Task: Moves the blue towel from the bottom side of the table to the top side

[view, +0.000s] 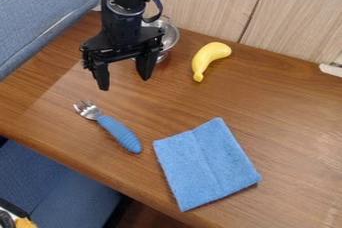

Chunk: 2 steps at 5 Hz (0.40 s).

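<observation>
Nearest, at lower centre, a blue towel (204, 164) is being carried by the worktop (294, 127). At upper left, the hand (124, 83) is being held wide open, gripping nothing. Behind, a metal bowl (171, 35) is being partly hidden; a fork (119, 133) below and banana (208, 58) rightward are being supported.

Wood wall (207, 2), blue uphol. furn. (47, 17)

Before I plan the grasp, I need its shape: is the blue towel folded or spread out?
Folded, it seems: the blue towel lies flat, thick-edged, with a crease down its middle.
</observation>
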Each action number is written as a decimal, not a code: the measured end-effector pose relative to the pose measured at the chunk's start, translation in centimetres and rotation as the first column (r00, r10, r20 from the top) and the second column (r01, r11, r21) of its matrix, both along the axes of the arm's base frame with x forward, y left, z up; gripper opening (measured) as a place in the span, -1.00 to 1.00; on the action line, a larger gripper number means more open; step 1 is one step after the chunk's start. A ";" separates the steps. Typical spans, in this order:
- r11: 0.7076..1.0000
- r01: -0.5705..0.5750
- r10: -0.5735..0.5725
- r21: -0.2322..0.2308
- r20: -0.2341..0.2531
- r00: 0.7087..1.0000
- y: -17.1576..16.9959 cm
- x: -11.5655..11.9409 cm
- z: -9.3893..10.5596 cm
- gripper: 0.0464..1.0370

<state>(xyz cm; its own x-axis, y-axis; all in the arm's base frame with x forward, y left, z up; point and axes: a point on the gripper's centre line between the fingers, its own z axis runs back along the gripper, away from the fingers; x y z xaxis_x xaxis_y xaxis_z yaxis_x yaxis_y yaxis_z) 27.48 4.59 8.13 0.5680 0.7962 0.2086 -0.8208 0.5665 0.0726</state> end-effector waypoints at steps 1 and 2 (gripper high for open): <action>1.000 -0.003 0.003 -0.002 -0.026 1.000 -0.1 -0.2 -0.8 0.93; 0.999 0.046 -0.045 0.014 -0.033 0.998 -2.2 -0.3 -1.0 0.93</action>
<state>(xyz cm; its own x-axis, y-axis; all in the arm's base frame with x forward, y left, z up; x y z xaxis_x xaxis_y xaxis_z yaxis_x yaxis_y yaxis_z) 27.14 2.41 7.08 0.6101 0.7665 0.2006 -0.7914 0.6019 0.1072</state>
